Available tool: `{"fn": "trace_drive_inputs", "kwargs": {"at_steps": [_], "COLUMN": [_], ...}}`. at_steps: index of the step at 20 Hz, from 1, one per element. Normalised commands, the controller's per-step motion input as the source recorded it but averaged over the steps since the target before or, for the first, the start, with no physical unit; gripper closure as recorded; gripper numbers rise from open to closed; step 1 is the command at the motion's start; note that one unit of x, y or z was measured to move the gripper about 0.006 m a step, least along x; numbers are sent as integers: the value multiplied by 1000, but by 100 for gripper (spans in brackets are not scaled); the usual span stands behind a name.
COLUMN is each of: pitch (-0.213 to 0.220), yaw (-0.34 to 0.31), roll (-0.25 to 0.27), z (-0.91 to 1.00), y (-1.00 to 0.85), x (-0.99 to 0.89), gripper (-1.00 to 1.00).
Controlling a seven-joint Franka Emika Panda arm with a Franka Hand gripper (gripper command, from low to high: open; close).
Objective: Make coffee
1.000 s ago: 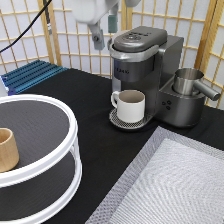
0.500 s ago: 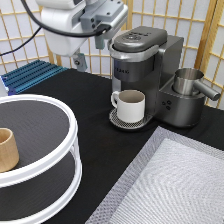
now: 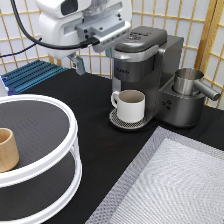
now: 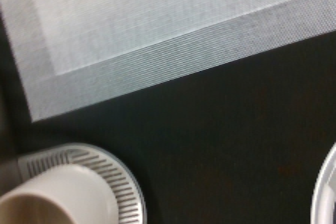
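My gripper (image 3: 77, 64) hangs under the white hand at the exterior view's top, left of the grey coffee machine (image 3: 150, 60) and above the black table. It touches nothing that I can see. A white handled mug (image 3: 131, 105) stands on the machine's round drip tray (image 3: 116, 120). The wrist view looks down on the mug (image 4: 56, 197) and the tray's grille (image 4: 116, 172). The machine's lid is down. The coffee pod is not in view in either picture.
A tan wooden cup (image 3: 7, 149) stands on the top shelf of a white two-tier round stand (image 3: 67, 125) at the exterior view's left. A steel pitcher (image 3: 189, 82) sits right of the machine. There is a grey mat (image 3: 170, 185) at the bottom right and a blue rack (image 3: 30, 75) at the back left.
The arm has swung from the top centre towards the exterior view's left and lower, so the hand now fills more of the top. Mug, machine and wooden cup have not moved.
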Motion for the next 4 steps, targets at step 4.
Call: {"fn": "trace_drive_inputs", "kwargs": {"at_steps": [4], "pitch": [0], "yaw": [0], "roll": [0], "z": [0], "y": [0], "x": [0], "gripper": [-100]}}
